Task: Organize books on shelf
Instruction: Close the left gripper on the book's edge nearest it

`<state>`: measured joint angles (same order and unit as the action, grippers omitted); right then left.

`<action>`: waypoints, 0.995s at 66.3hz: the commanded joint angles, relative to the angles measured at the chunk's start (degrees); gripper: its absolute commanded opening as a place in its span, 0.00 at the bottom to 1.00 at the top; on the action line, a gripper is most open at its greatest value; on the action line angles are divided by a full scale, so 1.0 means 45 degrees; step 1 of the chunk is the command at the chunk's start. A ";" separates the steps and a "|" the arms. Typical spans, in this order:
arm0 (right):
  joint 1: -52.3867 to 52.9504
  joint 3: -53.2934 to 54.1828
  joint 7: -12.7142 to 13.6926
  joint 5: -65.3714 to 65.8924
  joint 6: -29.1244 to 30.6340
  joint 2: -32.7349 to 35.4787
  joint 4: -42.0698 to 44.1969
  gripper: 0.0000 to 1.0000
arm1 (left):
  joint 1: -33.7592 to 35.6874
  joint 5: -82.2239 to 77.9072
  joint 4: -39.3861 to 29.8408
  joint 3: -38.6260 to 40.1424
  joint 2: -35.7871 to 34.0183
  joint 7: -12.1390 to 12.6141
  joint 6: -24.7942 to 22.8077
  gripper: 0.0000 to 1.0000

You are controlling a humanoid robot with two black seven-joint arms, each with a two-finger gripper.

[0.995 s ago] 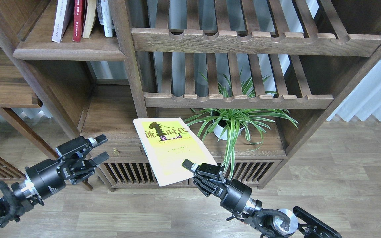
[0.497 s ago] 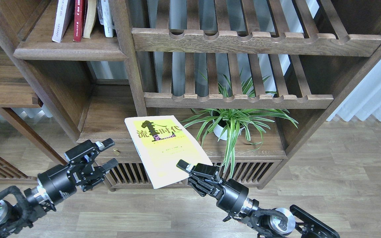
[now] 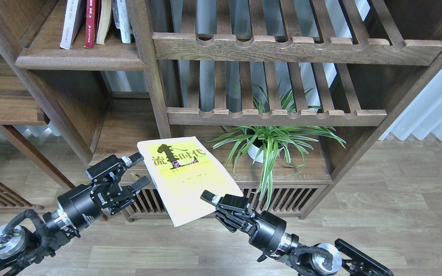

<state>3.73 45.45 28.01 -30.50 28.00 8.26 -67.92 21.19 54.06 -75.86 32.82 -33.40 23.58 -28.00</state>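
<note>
A yellow-green book with black Chinese characters hangs tilted in the air before the low cabinet. My right gripper is shut on its lower right corner. My left gripper is open, and its fingertips flank the book's left edge. High at the upper left, the dark-brown shelf with a rounded front edge carries several upright books, among them a white one and a dark red one.
Two slatted racks with scalloped rails fill the unit's middle and right. A potted spider plant stands on the low cabinet top, right of the held book. A wooden upright splits the bays. Below is wood floor.
My right gripper has carried the book leftward. The left arm has reached right, so its open fingers now sit at the book's left edge.
</note>
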 commanded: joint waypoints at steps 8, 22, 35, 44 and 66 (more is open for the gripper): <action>-0.0009 -0.0002 -0.0002 0.0020 0.0000 0.0020 -0.0004 0.09 | -0.0002 -0.0139 0.0178 0.0090 0.0214 0.0073 0.0000 0.99; -0.0067 -0.0002 -0.0002 0.0020 0.0000 0.0078 -0.0004 0.09 | -0.0139 -0.0509 0.0510 -0.0027 0.0585 0.0053 0.0000 0.99; -0.0067 -0.0041 -0.0002 0.0059 0.0000 0.0078 -0.0004 0.09 | -0.0178 -0.0607 0.0978 0.0129 0.1132 0.0014 0.0000 0.99; -0.0106 -0.0041 -0.0002 0.0274 0.0000 0.0078 -0.0023 0.09 | -0.0022 -0.0685 0.1506 0.0168 0.1582 0.0014 0.0000 0.99; -0.0126 -0.0041 -0.0002 0.0293 0.0000 0.0078 -0.0023 0.10 | -0.0061 -0.1154 0.1662 0.0168 0.1972 0.0053 0.0000 0.99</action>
<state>3.22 45.26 28.01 -29.18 28.00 8.61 -68.03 21.16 49.07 -68.59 33.57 -25.71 23.80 -28.00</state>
